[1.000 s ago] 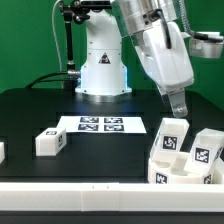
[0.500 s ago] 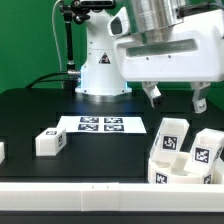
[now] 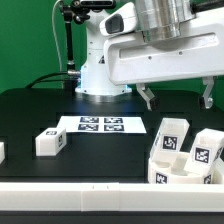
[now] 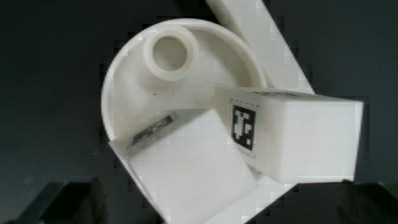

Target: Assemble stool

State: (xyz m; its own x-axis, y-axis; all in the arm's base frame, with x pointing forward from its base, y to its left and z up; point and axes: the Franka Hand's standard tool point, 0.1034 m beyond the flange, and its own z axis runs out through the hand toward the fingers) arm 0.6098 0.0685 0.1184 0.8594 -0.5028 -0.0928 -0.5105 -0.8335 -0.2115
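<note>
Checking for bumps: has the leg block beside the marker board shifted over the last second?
No. The leg block keeps its place off the near corner of the marker board, on the exterior view's left.

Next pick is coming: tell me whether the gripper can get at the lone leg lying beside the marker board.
Probably yes. The gripper hangs open and empty; the lone leg lies apart from the marker board, with nothing on or against it.
</note>
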